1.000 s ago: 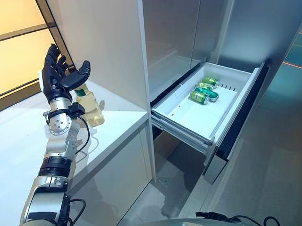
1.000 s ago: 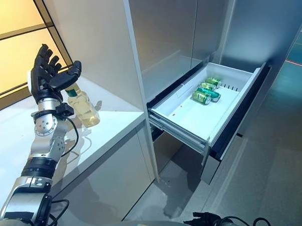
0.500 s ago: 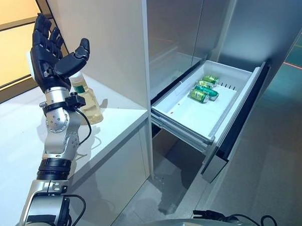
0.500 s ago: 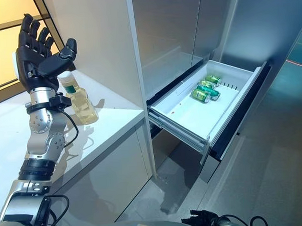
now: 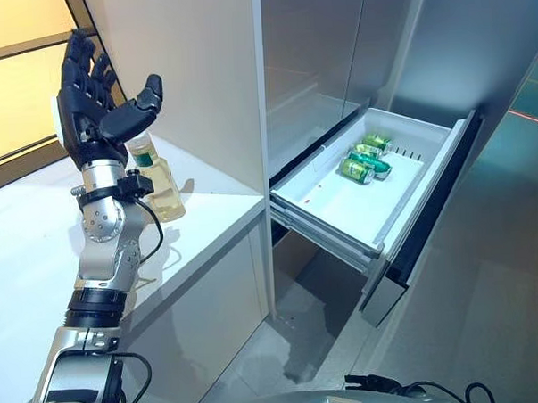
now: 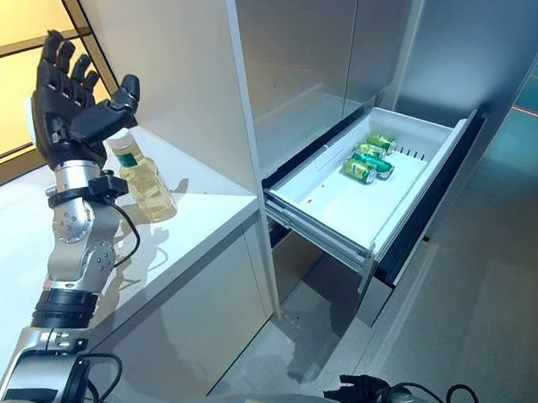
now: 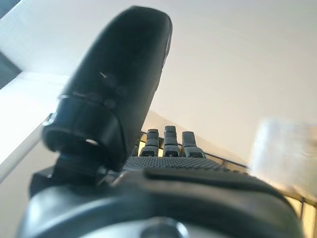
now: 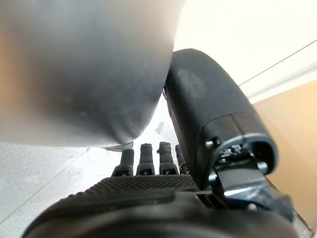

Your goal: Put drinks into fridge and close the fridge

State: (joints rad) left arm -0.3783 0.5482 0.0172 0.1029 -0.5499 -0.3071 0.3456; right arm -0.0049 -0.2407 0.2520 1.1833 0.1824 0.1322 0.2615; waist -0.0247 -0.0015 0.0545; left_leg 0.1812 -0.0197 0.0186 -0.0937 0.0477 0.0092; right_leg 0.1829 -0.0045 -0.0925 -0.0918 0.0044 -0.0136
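A clear bottle of yellowish drink (image 5: pixel 161 188) with a green-banded neck stands upright on the white counter (image 5: pixel 208 226). My left hand (image 5: pixel 86 107) is raised just above and to the left of the bottle's cap, with fingers straight and thumb spread, holding nothing; it also shows in the left wrist view (image 7: pixel 163 173). The white fridge drawer (image 5: pixel 328 218) is pulled out to the right, with green cans (image 5: pixel 364 160) lying at its far end. My right hand (image 8: pixel 148 198) shows in its wrist view with fingers straight and empty.
A tall white panel (image 5: pixel 192 80) stands between the counter and the fridge. The drawer's dark front (image 5: pixel 431 221) juts out over the grey floor (image 5: pixel 488 317). A bright window (image 5: pixel 23 87) lies behind the counter.
My left hand rose from beside the bottle's neck to above its cap, then dropped slightly. The bottle has not moved.
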